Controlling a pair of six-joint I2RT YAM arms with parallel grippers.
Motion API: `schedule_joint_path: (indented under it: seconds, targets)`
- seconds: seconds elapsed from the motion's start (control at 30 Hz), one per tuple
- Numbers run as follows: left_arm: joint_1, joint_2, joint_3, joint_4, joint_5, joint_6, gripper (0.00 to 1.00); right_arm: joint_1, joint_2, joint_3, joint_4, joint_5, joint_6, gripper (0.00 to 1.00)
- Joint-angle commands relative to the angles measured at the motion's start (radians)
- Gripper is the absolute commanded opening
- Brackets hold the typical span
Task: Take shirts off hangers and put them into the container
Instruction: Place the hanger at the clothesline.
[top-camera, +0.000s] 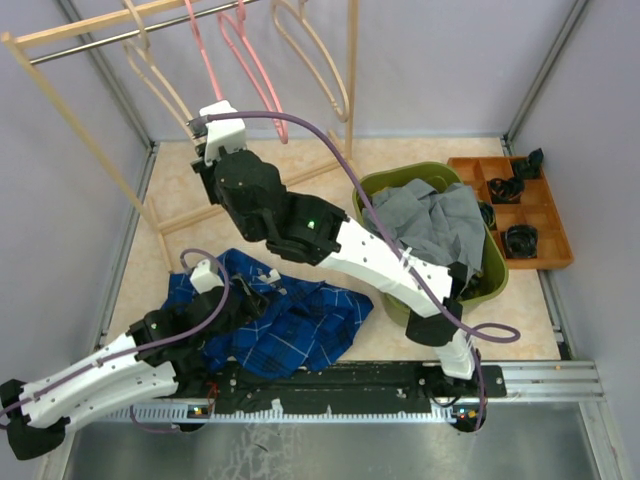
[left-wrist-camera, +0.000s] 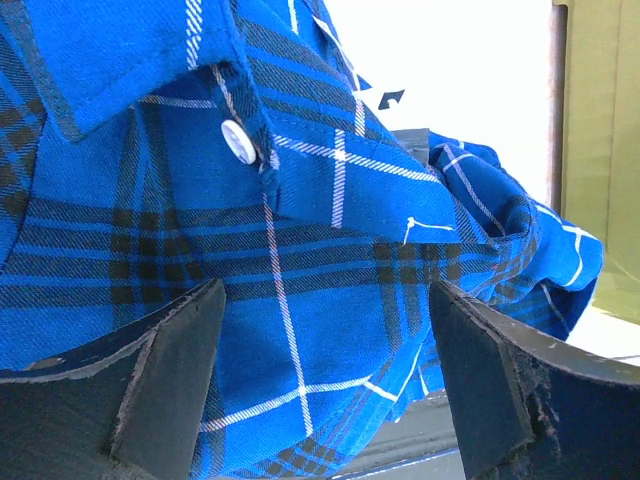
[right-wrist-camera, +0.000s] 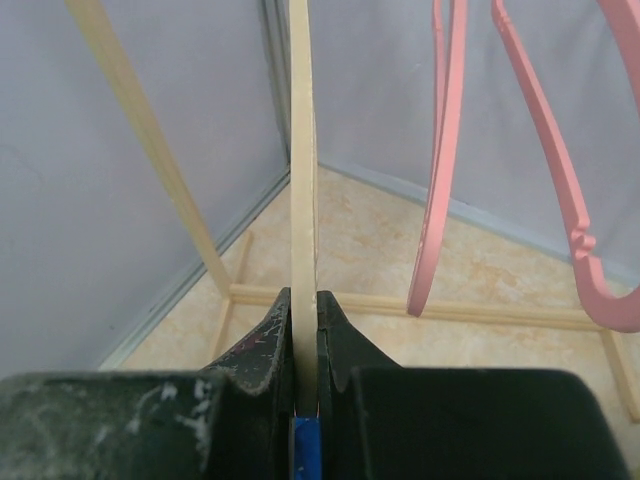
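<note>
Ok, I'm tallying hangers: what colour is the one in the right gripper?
Pale wood-coloured hanger, clearest in the right wrist view.

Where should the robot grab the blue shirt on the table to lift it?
The bunched hump of the blue shirt just below its collar, coming in low from the robot's left side. The cloth stands up thick there, right between the open fingers of the left end effector, so a pinch should catch plenty.

- A wooden rack frame (top-camera: 80, 24) with a metal rod (top-camera: 100, 42) stands on the far left part of the beige table (top-camera: 420, 150).
- A flat orange tray (top-camera: 552, 222) lies at the right side, with small black objects (top-camera: 520, 240) in some compartments.
</note>
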Motion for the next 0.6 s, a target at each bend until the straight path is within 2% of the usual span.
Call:
schedule_joint_path:
  seconds: [0.0, 0.37, 0.57]
  targets:
    - [0.001, -0.002, 0.033, 0.031, 0.011, 0.023, 0.88, -0.047, 0.0, 0.026, 0.024, -0.086, 0.051, 0.0]
    - [0.001, 0.016, 0.037, 0.053, 0.022, 0.034, 0.88, -0.091, 0.065, 0.092, 0.048, -0.141, 0.051, 0.0]
    - [0.001, 0.029, 0.042, 0.065, 0.021, 0.045, 0.88, -0.112, 0.084, 0.1, 0.054, -0.18, 0.064, 0.03]
